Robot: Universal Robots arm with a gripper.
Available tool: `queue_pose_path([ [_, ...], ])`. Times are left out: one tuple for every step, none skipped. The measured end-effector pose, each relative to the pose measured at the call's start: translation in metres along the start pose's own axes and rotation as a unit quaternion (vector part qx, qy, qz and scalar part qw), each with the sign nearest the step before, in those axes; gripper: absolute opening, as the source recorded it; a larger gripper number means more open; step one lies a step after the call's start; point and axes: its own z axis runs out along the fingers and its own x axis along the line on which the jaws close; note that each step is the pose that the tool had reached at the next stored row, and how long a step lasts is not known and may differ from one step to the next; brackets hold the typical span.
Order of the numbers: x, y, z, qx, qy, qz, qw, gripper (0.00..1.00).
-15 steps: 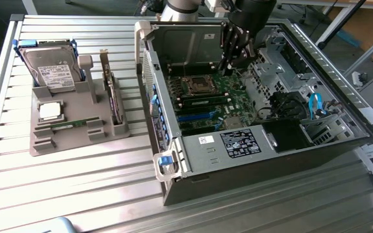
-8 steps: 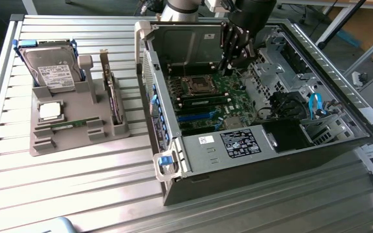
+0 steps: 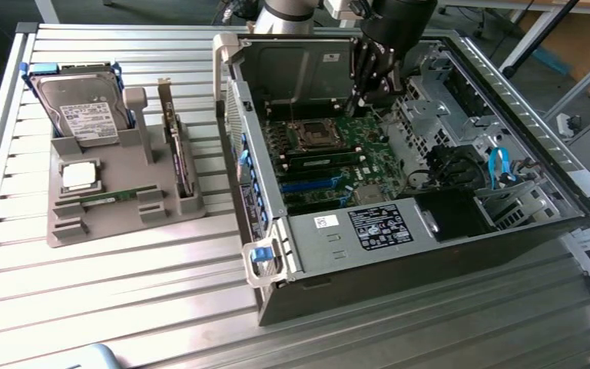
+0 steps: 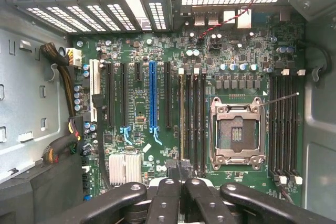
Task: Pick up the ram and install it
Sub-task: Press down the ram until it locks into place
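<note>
Hovering over the motherboard (image 4: 157, 124), the end effector (image 4: 179, 174) is closed, pinching nothing.

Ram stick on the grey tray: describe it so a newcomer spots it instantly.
Find the grey tray on the exterior view's left of the open computer case. Beside its square silver processor lies the ram stick, the only thin, flat-lying green strip there.

Black claw (image 4: 180, 174) of rounded linkage bars (silver pivot screws), below a pale grey arm.
</note>
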Motion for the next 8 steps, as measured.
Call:
queue_pose_path([
  [0.0, 0.0, 0.0, 0.0, 0.0, 0.0, 1.0, 0.11],
  [0.0, 0.0, 0.0, 0.0, 0.0, 0.0, 1.0, 0.11],
  [0.0, 0.0, 0.0, 0.0, 0.0, 0.0, 1.0, 0.11],
  [0.0, 0.0, 0.0, 0.0, 0.0, 0.0, 1.0, 0.11],
  [0.0, 0.0, 0.0, 0.0, 0.0, 0.0, 1.0, 0.11],
  [0.0, 0.0, 0.0, 0.0, 0.0, 0.0, 1.0, 0.11],
  [0.0, 0.0, 0.0, 0.0, 0.0, 0.0, 1.0, 0.11],
  [0.0, 0.0, 0.0, 0.0001, 0.0, 0.0, 1.0, 0.11],
])
